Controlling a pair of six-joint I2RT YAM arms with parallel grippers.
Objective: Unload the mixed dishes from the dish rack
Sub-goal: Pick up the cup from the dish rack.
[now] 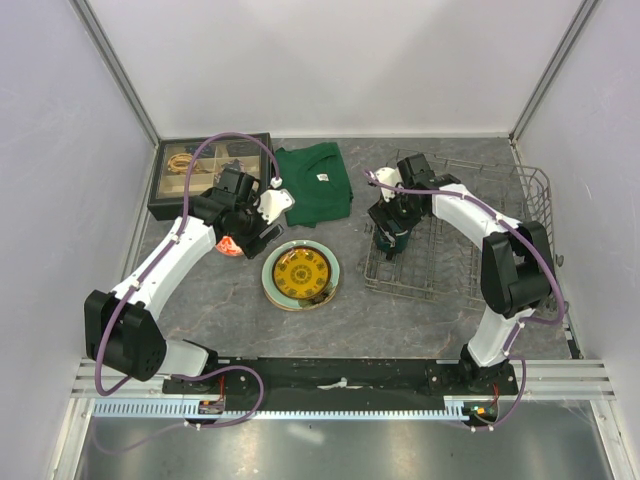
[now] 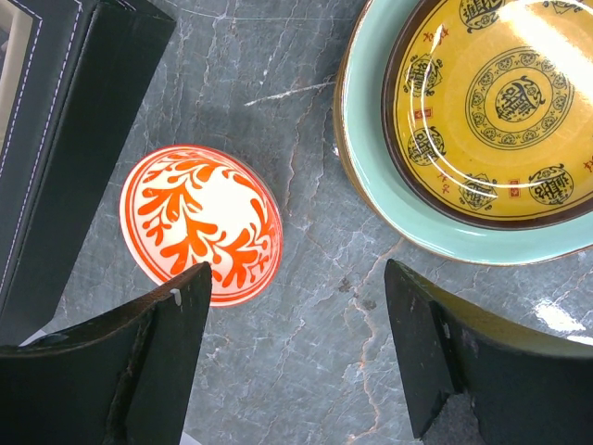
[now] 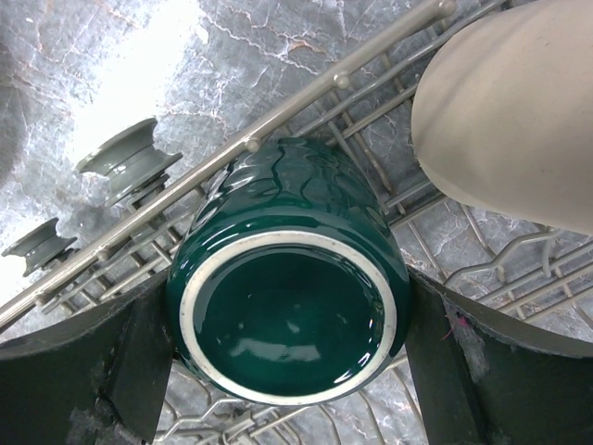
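The grey wire dish rack (image 1: pixel 447 283) stands at the right. My right gripper (image 1: pixel 390 238) reaches into its left end, with a finger against each side of the upside-down dark green mug (image 3: pixel 287 315), which still rests on the rack wires (image 3: pixel 306 97). The beige tumbler (image 3: pixel 510 111) lies beside the mug in the rack. My left gripper (image 2: pixel 296 357) is open and empty well above the table. It is beside the upturned red-and-white bowl (image 2: pixel 199 222). The small yellow plate (image 2: pixel 500 102) sits on the pale green plate (image 2: pixel 371 190), with a tan rim beneath.
A black compartmented tray (image 1: pixel 205 175) stands at the back left, close to the bowl, and its wall (image 2: pixel 65 158) shows in the left wrist view. A folded green cloth (image 1: pixel 315 185) lies behind the plate stack (image 1: pixel 300 275). Enclosure walls surround the table.
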